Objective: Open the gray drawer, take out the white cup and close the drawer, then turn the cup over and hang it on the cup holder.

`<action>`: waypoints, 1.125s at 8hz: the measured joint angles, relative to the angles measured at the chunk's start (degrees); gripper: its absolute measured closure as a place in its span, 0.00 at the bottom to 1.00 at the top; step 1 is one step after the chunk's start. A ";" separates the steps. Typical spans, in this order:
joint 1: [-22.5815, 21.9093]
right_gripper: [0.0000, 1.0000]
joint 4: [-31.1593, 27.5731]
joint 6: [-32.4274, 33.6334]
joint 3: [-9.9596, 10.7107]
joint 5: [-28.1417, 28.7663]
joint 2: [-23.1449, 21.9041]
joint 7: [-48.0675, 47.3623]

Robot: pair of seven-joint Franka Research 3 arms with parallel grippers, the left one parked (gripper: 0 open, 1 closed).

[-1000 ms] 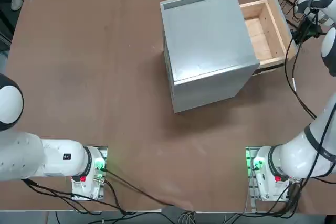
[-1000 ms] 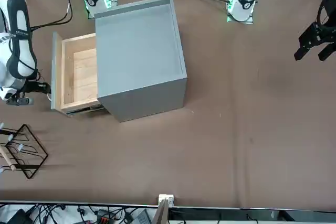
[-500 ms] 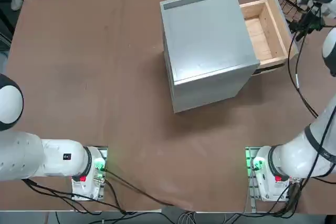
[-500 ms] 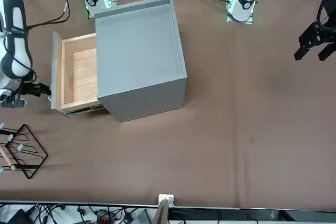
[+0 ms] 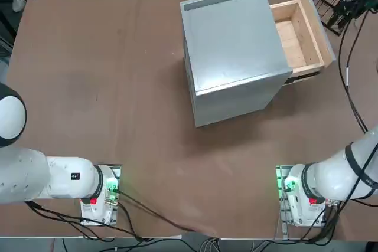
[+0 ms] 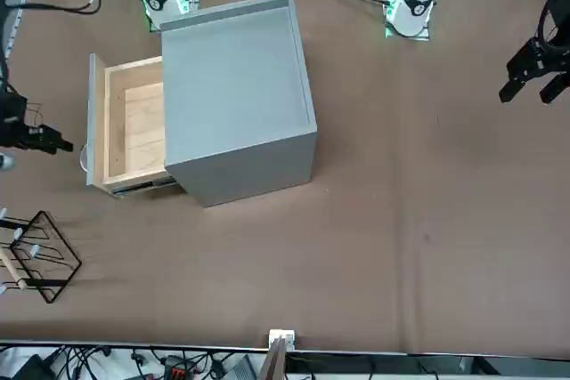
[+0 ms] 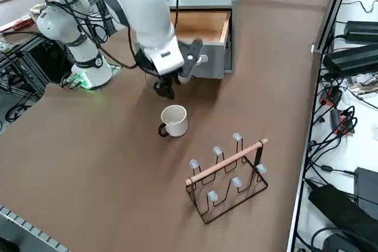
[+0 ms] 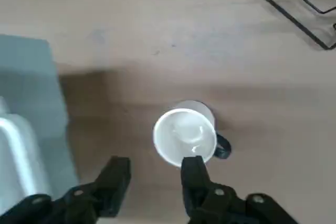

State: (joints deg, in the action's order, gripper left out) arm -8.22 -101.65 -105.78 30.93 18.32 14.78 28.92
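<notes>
The white cup (image 7: 175,120) stands upright on the table with its mouth up, between the open gray drawer (image 7: 202,26) and the cup holder (image 7: 227,173). My right gripper (image 7: 165,91) hangs just above the cup on the drawer's side. The wrist view shows the gripper (image 8: 156,170) open with nothing between its fingers, and the cup (image 8: 184,136) just beyond one fingertip (image 8: 193,167). The drawer (image 5: 298,33) sticks out of the cabinet (image 5: 233,51) with an empty wooden tray. From overhead the cup is hidden.
The big gray cabinet (image 6: 236,95) fills the middle of the table's far half. The cup holder (image 6: 34,257) stands close to the table's corner, with the table edge and cables just beyond it.
My right arm has lifted and stayed near the drawer's front panel. The drawer and cabinet have not moved.
</notes>
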 joint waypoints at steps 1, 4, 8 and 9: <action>-1.57 0.55 0.38 0.59 -0.04 -0.01 -1.13 -3.21; -6.86 0.70 0.40 1.52 -0.23 -0.96 -1.75 -11.26; -9.16 0.81 0.13 2.43 -0.23 -2.76 -1.42 -13.54; -10.60 0.82 0.13 2.88 -0.23 -2.89 -1.32 -16.08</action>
State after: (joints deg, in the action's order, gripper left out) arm -18.82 -101.51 -102.90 30.70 15.42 13.46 12.84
